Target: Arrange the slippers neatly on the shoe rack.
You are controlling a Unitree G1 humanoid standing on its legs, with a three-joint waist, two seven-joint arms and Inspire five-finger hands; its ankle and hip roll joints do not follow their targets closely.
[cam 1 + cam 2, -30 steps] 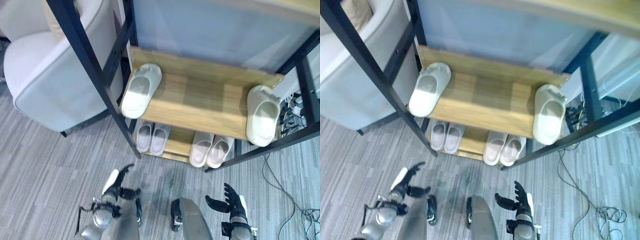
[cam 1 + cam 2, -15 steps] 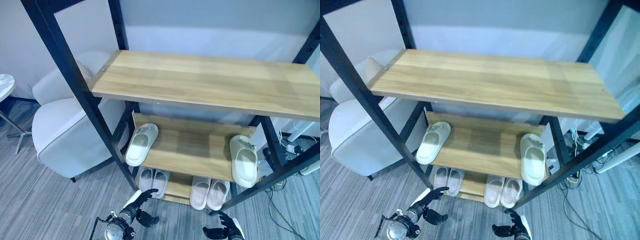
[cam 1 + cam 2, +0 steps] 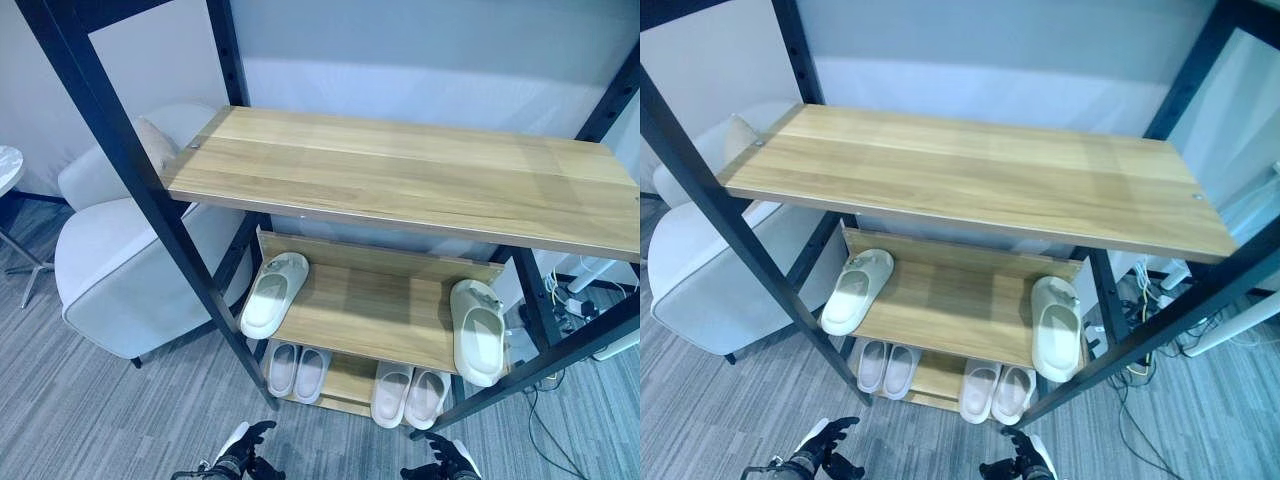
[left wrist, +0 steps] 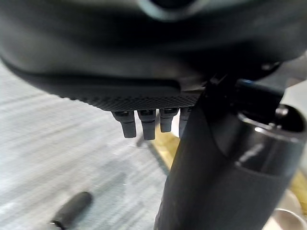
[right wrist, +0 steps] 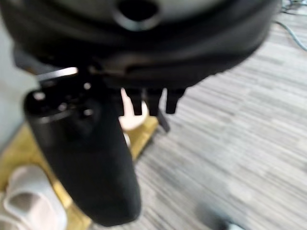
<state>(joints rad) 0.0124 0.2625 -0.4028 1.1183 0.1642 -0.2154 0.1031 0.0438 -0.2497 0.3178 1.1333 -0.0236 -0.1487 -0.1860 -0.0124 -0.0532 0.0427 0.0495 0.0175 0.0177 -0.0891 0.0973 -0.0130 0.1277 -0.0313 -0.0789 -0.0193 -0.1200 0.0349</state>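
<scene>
2 slippers [image 3: 272, 295] apart; rack [image 3: 400, 180]

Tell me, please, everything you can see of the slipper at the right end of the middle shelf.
The right slipper is a pale cream slide that looks like moulded foam, with a broad strap and an open footbed facing up. It lies flat at the right end of the middle shelf, overhanging the front edge, far apart from the left slipper. No hand touches it.

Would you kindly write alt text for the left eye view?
A black-framed shoe rack holds one pale slipper at the middle shelf's left end and another at its right end, two pairs side by side on the bottom shelf. Both hands hang low, holding nothing.
</scene>
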